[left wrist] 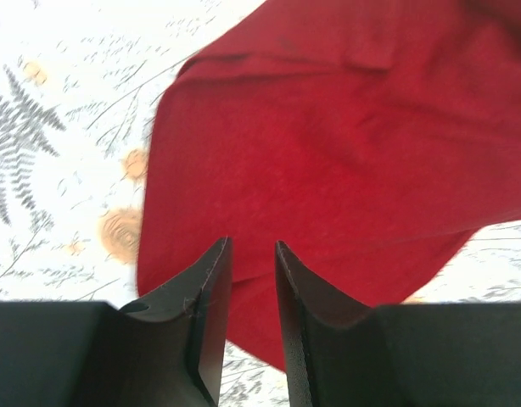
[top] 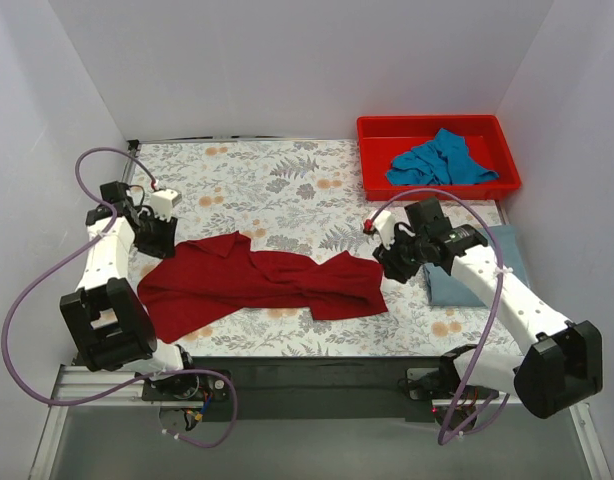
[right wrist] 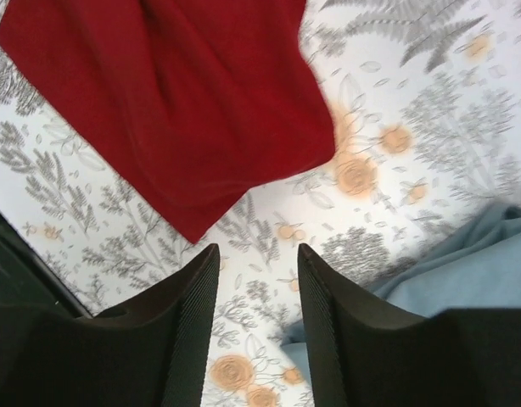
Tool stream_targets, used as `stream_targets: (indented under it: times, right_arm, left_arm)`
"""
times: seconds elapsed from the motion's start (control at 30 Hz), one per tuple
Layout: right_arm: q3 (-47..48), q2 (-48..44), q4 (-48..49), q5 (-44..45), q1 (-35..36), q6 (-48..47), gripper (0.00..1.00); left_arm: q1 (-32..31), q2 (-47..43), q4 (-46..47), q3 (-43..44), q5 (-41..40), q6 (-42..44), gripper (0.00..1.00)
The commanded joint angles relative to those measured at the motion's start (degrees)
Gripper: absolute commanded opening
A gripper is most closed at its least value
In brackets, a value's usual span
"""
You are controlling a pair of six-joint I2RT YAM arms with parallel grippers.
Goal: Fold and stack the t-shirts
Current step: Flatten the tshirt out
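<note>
Hovering, left gripper (top: 155,243) and right gripper (top: 390,265) flank the red t-shirt (top: 257,280).

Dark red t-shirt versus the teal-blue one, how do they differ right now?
The dark red t-shirt lies spread wide on the floral table; the teal-blue t-shirt sits bunched in the red bin at the far right corner. The dark red t-shirt covers far more area than the teal-blue t-shirt's small heap. Both are rumpled and unfolded.

A robotics lab cell: white walls (top: 287,60) enclose a floral-clothed table (top: 277,190), with the left arm (top: 105,262) and right arm (top: 507,292) bolted to its base rail (top: 307,380).
</note>
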Motion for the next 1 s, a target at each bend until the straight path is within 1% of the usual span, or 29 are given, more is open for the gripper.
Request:
stream_targets:
  times: [0.0,0.03,0.13,0.17,0.2,0.27,0.47,0.6,0.83,0.9,0.93,0.97]
  right_arm:
    - [-5.73,0.46,-2.32,-1.33,1.17,-3.33,0.46]
    - [-5.65,0.9,-1.97,-1.34,1.61,-3.25,0.44]
    - [-5.83,5.46,-0.56,1.2,2.58,-1.23,0.46]
    - [-5.92,8.35,-0.38,1.3,2.75,-0.96,0.46]
    - [-6.7,9.24,0.23,1.04,2.84,-1.05,0.45]
    - [-8.11,10.39,3.2,0.6,2.84,-0.96,0.45]
    - [-10.22,12.68,7.69,1.3,4.16,1.06,0.45]
    - [-10.93,14.0,9.28,3.14,6.79,2.2,0.45]
    - [-10.93,16.37,9.64,6.13,9.43,3.35,0.45]
    - [-11.01,17.77,9.64,6.92,10.22,3.52,0.41]
    - [-11.01,18.21,9.64,7.18,10.58,3.44,0.27]
    - [-11.19,18.65,9.46,7.53,10.75,3.26,0.17]
  left_arm:
    - [-2.8,-1.04,-1.67,3.38,4.41,-4.88,0.26]
    - [-3.42,-0.69,-1.58,3.73,4.33,-5.4,0.26]
    - [-4.92,-0.16,-1.49,5.22,4.67,-6.81,0.26]
    - [-5.35,0.1,-1.49,5.57,4.76,-7.08,0.26]
    - [-5.36,0.28,-1.49,6.01,4.76,-7.51,0.26]
    - [-5.45,0.45,-1.58,6.46,4.85,-7.69,0.26]
    - [-5.45,0.01,-0.88,5.32,4.94,-7.78,0.26]
    - [-5.45,0.19,0.0,5.14,4.76,-8.13,0.26]
    - [-5.53,1.16,1.32,5.05,4.85,-8.83,0.26]
    - [-5.53,1.24,2.98,5.23,4.85,-9.45,0.27]
    - [-5.53,1.51,3.69,5.66,5.11,-10.24,0.27]
    - [-5.8,2.29,4.39,6.01,5.38,-10.5,0.27]
